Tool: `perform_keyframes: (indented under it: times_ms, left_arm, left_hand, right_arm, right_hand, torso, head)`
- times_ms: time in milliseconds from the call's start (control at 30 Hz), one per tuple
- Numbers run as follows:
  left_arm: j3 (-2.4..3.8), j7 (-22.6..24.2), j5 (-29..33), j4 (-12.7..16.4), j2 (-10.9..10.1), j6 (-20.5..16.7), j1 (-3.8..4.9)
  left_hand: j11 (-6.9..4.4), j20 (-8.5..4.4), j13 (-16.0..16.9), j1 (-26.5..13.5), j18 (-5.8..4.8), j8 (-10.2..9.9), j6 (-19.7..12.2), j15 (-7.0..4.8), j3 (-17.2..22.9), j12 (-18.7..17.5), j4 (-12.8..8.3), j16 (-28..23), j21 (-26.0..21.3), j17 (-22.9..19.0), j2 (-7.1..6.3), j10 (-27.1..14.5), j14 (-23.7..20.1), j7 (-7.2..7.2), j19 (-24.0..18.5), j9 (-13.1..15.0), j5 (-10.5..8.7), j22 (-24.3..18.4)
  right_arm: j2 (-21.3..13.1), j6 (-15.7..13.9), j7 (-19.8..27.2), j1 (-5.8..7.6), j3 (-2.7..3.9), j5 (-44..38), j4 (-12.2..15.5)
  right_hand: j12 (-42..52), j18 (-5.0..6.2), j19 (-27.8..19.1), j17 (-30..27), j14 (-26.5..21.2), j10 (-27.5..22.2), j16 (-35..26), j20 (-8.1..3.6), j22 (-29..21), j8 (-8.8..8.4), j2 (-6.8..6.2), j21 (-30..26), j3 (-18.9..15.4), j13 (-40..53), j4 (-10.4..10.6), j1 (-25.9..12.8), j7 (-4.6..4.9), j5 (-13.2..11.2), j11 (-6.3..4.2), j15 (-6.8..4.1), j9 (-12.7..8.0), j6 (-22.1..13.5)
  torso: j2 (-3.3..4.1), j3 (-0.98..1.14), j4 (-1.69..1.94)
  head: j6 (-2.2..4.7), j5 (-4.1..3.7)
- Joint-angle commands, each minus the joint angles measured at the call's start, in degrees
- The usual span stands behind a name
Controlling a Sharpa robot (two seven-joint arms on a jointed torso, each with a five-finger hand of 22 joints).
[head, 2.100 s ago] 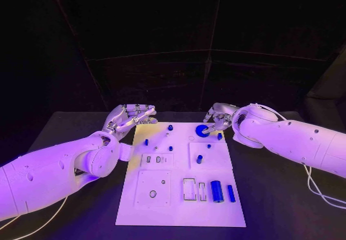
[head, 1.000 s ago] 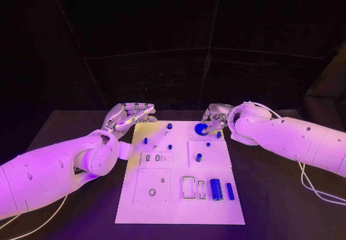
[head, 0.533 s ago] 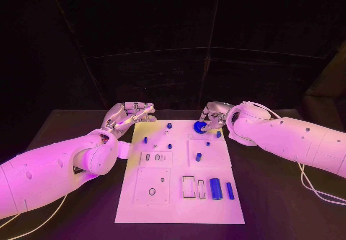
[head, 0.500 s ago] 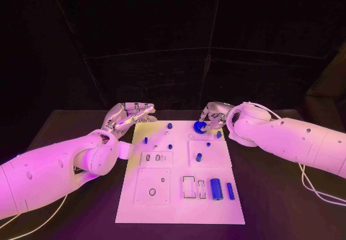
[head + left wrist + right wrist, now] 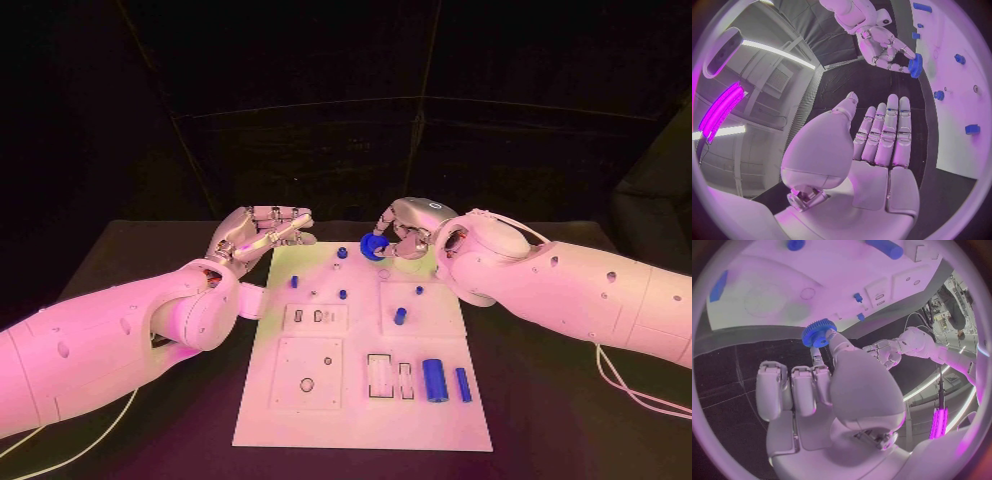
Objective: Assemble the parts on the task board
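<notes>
Fingers [image 5: 820, 352] of right hand [image 5: 408, 228] pinching blue gear [image 5: 375, 247], now lifted off task board [image 5: 361, 400] at far edge, ready for seating. Left hand [image 5: 257, 235] spread, holding nothing.

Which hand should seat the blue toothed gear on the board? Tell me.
Right. The right hand already pinches the blue toothed gear above the white task board; the left hand holds nothing, beside the board.
</notes>
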Motion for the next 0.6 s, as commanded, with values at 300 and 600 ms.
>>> perform_keyframes:
  times_ms: [300, 600]
  left_arm:
    - [0.05, 0.2, 0.0, 0.0, 0.0, 0.7, 0.1]
    - [0.05, 0.3, 0.0, 0.0, 0.0, 0.6, 0.11]
  left_hand:
    - [-0.1, -0.15, -0.1, 0.0, 0.77, -0.3, 0.4, -0.1, 0.0, -0.2, -0.4, -0.2, -0.2, 0.1, 0.61, 0.4, 0.1, -0.1, 0.3, -0.1, 0.01, -0.1]
    - [-0.1, -0.15, -0.1, 0.0, 0.77, -0.3, 0.4, -0.1, 0.0, -0.2, -0.4, -0.2, -0.2, 0.1, 0.61, 0.4, 0.1, -0.1, 0.3, -0.1, 0.01, -0.1]
  right_arm:
    - [6.1, -0.8, -0.3, -0.25, -1.29, -4.4, -2.6]
    - [10.0, 1.2, -0.7, -1.23, -2.09, -6.0, -5.8]
  right_hand:
    - [0.3, -1.1, 0.4, 4.3, 4.0, 1.9, 0.3, 0.0, 4.2, -0.59, -0.11, 0.4, 1.0, 7.6, -0.1, -0.9, -1.74, -0.3, -0.3, -0.46, 0.3, 3.0]
    - [0.2, -1.1, 0.4, 4.2, 4.0, 1.8, 0.3, 0.01, 4.2, -0.85, -0.28, 0.3, 1.3, 7.5, -0.2, -1.1, -1.65, -0.3, -0.23, -0.43, 0.2, 2.9]
  torso:
    - [0.04, -0.01, 0.12]
    - [0.04, 0.02, 0.04]
  head:
    - [-0.27, 0.63]
    - [-0.53, 1.05]
